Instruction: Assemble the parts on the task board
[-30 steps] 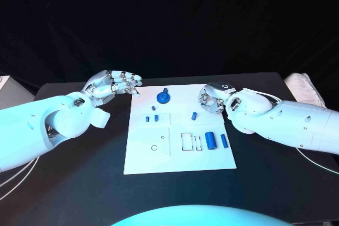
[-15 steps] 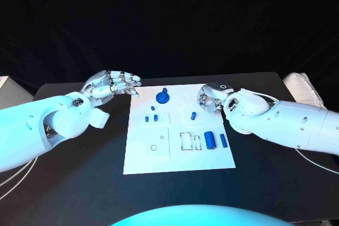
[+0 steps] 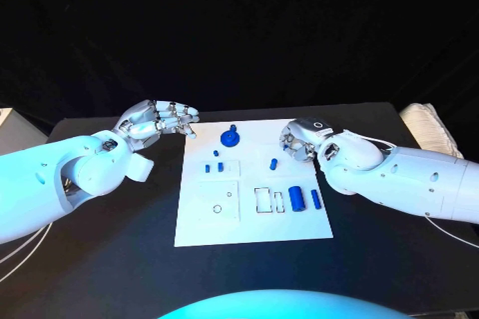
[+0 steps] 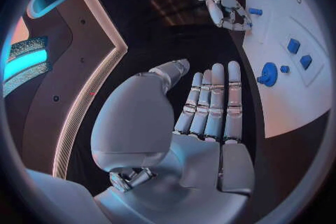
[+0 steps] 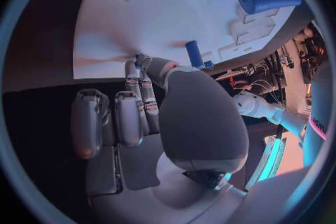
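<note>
The white task board [image 3: 255, 215] lies mid-table. On it are a blue round knob [image 3: 230, 138], a tiny peg [image 3: 217, 153], two small blue pieces [image 3: 214, 167], a short blue peg [image 3: 273, 164], a thick blue cylinder [image 3: 296, 194] and a slim blue bar [image 3: 316, 198]. My left hand [image 3: 160, 118] hovers by the board's far left corner, holding nothing; its fingers [image 4: 213, 98] lie straight and together. My right hand [image 3: 300, 140] is over the board's right edge, its fingertips [image 5: 134, 67] down at the board. The short peg [image 5: 194, 53] stands just beside the thumb, not gripped.
A white padded object [image 3: 429, 125] lies at the table's far right edge, and a pale box [image 3: 15, 129] stands off its left side. Bare black table [image 3: 120, 243] surrounds the board on both sides and in front.
My right forearm has shifted slightly, with the hand staying near the short peg. The left hand and the parts have not moved.
</note>
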You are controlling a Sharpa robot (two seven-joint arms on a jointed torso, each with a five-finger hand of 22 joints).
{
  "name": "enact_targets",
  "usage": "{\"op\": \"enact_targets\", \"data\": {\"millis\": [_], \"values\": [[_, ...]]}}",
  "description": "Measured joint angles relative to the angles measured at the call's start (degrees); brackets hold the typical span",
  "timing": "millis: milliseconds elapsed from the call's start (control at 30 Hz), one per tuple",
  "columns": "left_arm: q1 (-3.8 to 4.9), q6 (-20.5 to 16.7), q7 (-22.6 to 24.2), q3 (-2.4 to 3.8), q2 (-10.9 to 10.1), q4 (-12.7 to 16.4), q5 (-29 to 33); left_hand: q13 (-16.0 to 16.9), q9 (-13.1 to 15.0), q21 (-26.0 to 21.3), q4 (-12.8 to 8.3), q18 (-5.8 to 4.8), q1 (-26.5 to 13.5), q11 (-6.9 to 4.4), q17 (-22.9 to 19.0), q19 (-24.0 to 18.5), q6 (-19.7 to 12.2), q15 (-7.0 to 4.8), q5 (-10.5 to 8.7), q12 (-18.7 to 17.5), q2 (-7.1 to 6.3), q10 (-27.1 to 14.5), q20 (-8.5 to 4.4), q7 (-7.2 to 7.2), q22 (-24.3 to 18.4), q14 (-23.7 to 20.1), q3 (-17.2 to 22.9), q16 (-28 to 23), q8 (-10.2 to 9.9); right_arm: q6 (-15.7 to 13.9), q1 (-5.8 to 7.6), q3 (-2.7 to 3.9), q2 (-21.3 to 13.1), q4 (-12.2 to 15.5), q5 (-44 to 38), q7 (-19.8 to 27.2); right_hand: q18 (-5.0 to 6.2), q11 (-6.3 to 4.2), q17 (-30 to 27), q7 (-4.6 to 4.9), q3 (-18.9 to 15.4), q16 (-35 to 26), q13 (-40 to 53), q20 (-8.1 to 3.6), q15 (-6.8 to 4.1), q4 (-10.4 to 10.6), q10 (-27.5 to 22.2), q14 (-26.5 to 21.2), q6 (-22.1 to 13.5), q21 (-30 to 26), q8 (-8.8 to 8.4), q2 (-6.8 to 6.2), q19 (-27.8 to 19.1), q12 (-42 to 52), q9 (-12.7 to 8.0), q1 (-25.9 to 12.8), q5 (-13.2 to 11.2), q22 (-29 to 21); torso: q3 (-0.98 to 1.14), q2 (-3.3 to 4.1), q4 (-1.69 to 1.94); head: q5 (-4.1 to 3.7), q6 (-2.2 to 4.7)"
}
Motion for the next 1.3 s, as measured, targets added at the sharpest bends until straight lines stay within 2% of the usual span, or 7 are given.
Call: {"op": "enact_targets", "data": {"millis": [300,467,633,700,933,1167,1300], "values": [[0.00,-0.1,0.1,0.00,0.0,-0.3,0.0,0.0,0.0,0.0,0.0,-0.01,0.0,0.00,-0.1,0.3,0.2,0.00,0.00,0.0,0.00,0.0,0.13,-0.21,-0.1,0.0,0.0,-0.2,0.3,-4.1,1.38,1.13,-3.4,4.5,-0.1,0.4,0.00,0.19,0.3,0.20,0.3,0.2,0.0,0.00,0.01,-0.3,0.2,0.0,0.2,0.3,-0.01,-0.01,0.0,-0.2,0.1,0.0,-0.2,0.0,0.00,-0.03,-0.07,0.02,0.21],[0.00,-0.2,0.1,0.00,0.0,-0.3,-0.1,0.0,0.0,0.0,0.0,-0.01,0.0,0.00,-0.2,0.3,0.2,0.00,0.00,-0.2,0.00,0.0,0.13,-0.21,-0.1,0.0,0.0,-0.2,0.3,-5.6,1.74,1.35,-4.9,7.9,0.6,0.9,0.00,0.19,0.3,0.20,0.3,0.2,0.0,0.01,0.01,-0.3,0.2,0.0,0.2,0.3,-0.01,-0.02,0.0,0.0,0.0,0.0,-0.2,0.0,-0.01,0.00,-0.07,-0.03,0.29],[-0.01,-0.3,0.2,0.00,0.1,-0.3,-0.1,0.0,0.0,0.0,0.0,-0.01,0.0,0.00,-0.1,0.3,0.2,0.00,0.00,-0.2,0.00,0.0,0.13,-0.21,-0.1,0.0,0.0,-0.2,0.3,-6.4,1.57,1.41,-4.9,11.8,1.6,1.6,0.00,0.19,0.3,0.20,0.3,0.2,0.0,0.01,0.01,-0.3,0.2,0.0,0.2,0.3,-0.02,-0.02,0.0,0.1,0.1,0.0,-0.3,0.0,0.03,0.01,-0.05,0.44,0.15],[-0.01,-0.4,0.2,0.00,0.2,-0.2,-0.1,0.0,0.0,0.0,0.0,-0.01,0.0,0.00,-0.1,0.3,0.2,0.00,0.03,-0.2,0.01,0.0,0.13,-0.21,-0.1,0.0,0.0,-0.2,0.3,-6.5,1.30,1.40,-4.4,13.1,2.0,1.8,0.00,0.19,0.3,0.20,0.3,0.2,0.0,0.01,0.01,-0.3,0.2,0.0,0.2,0.3,-0.02,-0.02,0.0,0.1,0.1,0.0,-0.3,0.0,0.03,0.01,-0.04,0.63,0.10],[-0.02,-0.8,0.2,-0.01,0.5,0.0,-0.1,0.0,0.0,-0.2,0.0,-0.01,0.2,0.13,-0.2,0.3,0.2,0.00,0.21,-0.2,0.21,0.1,0.12,-0.21,-0.1,0.0,0.0,-0.2,0.3,-6.4,-0.27,0.68,-0.6,16.1,2.8,2.8,0.00,0.19,0.1,0.20,0.3,0.2,0.3,0.01,0.01,-0.3,0.2,0.0,0.2,0.3,-0.03,-0.01,0.0,0.1,0.1,0.0,-0.2,0.0,-0.03,0.00,0.05,1.42,-0.12],[-0.03,-1.2,0.2,-0.03,0.5,0.3,-0.1,-0.1,-0.1,-0.2,0.0,-0.01,0.2,0.21,-0.3,0.3,0.0,0.00,0.21,-0.5,0.21,0.2,0.12,0.01,-0.2,0.0,0.0,-0.5,0.3,-5.7,-1.67,0.15,1.9,16.3,2.9,3.2,0.00,0.19,0.0,0.20,0.3,0.2,0.3,0.01,0.01,-0.3,0.2,0.0,0.2,0.3,-0.05,0.21,0.0,0.0,0.1,-0.3,-0.2,0.0,-0.10,0.02,0.18,2.06,-0.43],[-0.03,-1.4,0.2,-0.04,0.5,0.4,-0.1,-0.1,-0.1,-0.2,0.0,-0.02,0.2,0.21,-0.3,0.3,0.0,0.00,0.21,-0.5,0.21,0.2,0.12,0.01,-0.2,0.0,0.0,-0.5,0.3,-4.5,-2.49,0.01,3.3,15.8,2.9,3.3,0.00,0.19,-0.1,0.20,0.4,0.2,0.3,0.01,0.02,-0.5,0.2,0.0,0.2,0.3,-0.05,0.23,0.0,0.0,0.1,-0.3,-0.2,0.0,-0.07,0.03,0.18,2.77,-0.78]]}}
